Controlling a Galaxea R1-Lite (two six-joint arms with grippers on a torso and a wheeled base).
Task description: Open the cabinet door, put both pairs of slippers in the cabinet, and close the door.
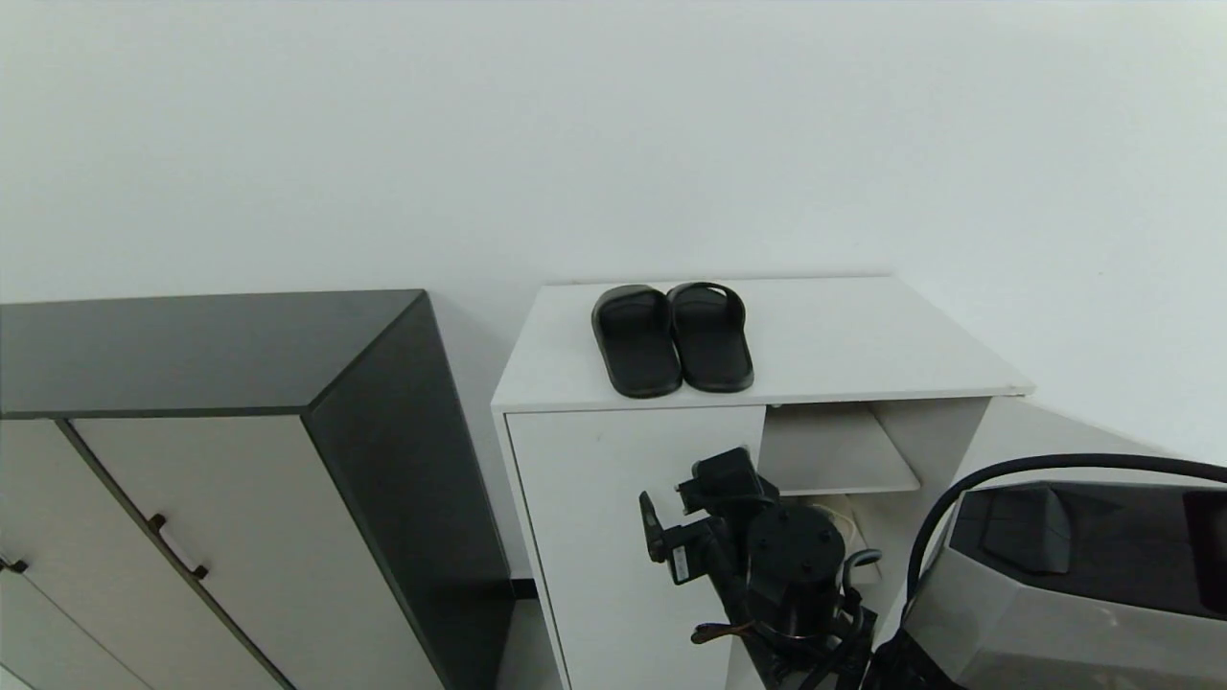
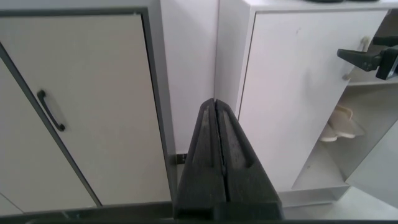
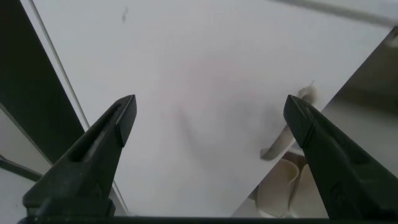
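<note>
The left claw [image 2: 216, 107] is pressed together, its two fingers meeting along one seam, and it hangs low in front of the gap between the two cabinets. The right claw [image 1: 671, 522] is spread wide and is just in front of the white cabinet's closed left door [image 1: 594, 498]. The wrist view does not show it touching the panel. A pale handle [image 3: 281, 138] sits at that door's inner edge, near one of the spread fingers [image 3: 320, 146].

Past the door's edge the cabinet's right half stands open. A pair of pale slippers [image 2: 345, 122] lies low inside it, under a shelf [image 1: 834, 450].

Higher up, a pair of black slippers [image 1: 671, 337] lies side by side on the top of the white cabinet [image 1: 863, 335], touching each other and with their heels toward the front edge.

To the left stands a dark-topped cabinet [image 1: 192, 350] with pale doors and black handles. A plain white wall [image 1: 613, 134] runs behind both.
</note>
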